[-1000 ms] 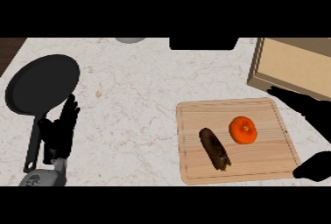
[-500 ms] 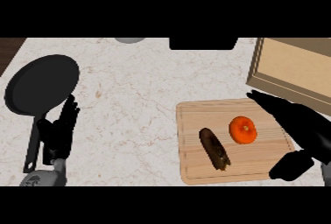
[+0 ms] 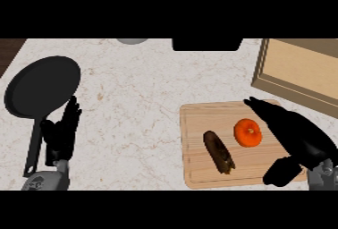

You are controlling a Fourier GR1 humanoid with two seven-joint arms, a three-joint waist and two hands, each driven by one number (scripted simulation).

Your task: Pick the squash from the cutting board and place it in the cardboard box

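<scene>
The squash (image 3: 248,132) lies on the board (image 3: 198,147) beside a dark vegetable (image 3: 219,152), well short of the box (image 3: 300,67). The right hand (image 3: 293,134) hovers just beside it, fingers straight and thumb spread wide, holding nothing; the left hand (image 3: 63,132) rests open by the pan (image 3: 40,87). Being round, the squash could roll from a one-sided closure, or the thumb might catch the dark vegetable.

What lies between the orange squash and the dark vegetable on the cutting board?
Nothing: in the head view only bare wood of the cutting board separates the squash from the dark vegetable.
</scene>
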